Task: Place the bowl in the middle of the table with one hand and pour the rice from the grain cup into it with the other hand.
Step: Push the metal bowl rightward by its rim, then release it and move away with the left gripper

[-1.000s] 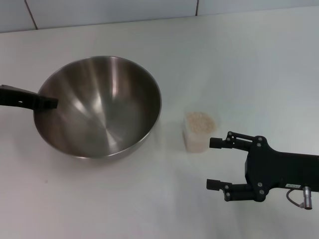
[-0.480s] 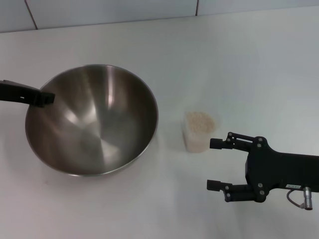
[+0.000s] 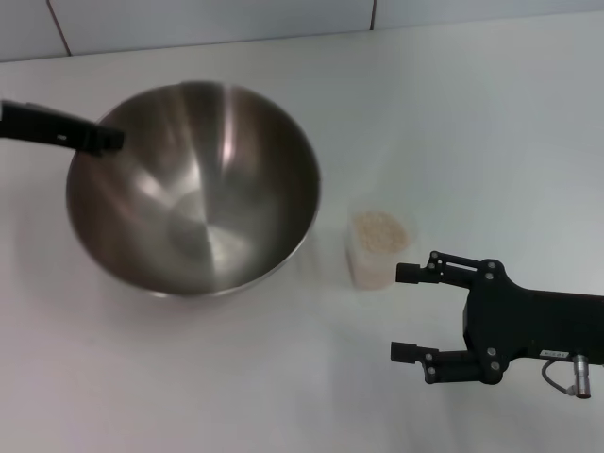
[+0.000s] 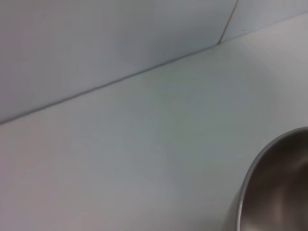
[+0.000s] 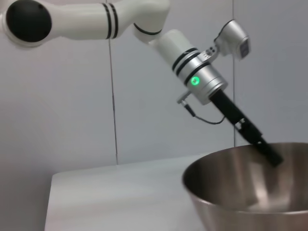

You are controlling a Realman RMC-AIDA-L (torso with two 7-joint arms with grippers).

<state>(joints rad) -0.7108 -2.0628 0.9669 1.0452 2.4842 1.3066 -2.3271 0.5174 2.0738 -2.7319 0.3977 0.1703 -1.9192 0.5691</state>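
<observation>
1. While you watch the head view, note the bowl (image 3: 193, 189) on the left half of the white surface (image 3: 453, 113), tipped so its open mouth leans toward the camera and right; its steel inside shows bare.
2. Left pincer (image 3: 111, 139): the dark finger reaches in from the left edge and lies across the bowl's far-left rim. Your right wrist view shows that arm slanting down with its tip at the rim of the bowl (image 5: 250, 187). It looks clamped on the rim, though the second finger is hidden.
3. Left wrist view gives you only a curved slice of the bowl's edge (image 4: 276, 187), with the surface and the wall seam behind.
4. Cup (image 3: 377, 248): upright, just right of the bowl, with a narrow gap between them. The rice (image 3: 378, 231) fills it near to the brim.
5. Right pincer (image 3: 408, 311): low at the right, fingers spread wide, holding nothing. Its upper fingertip sits just beside the cup's near-right side; you cannot tell whether they touch.
</observation>
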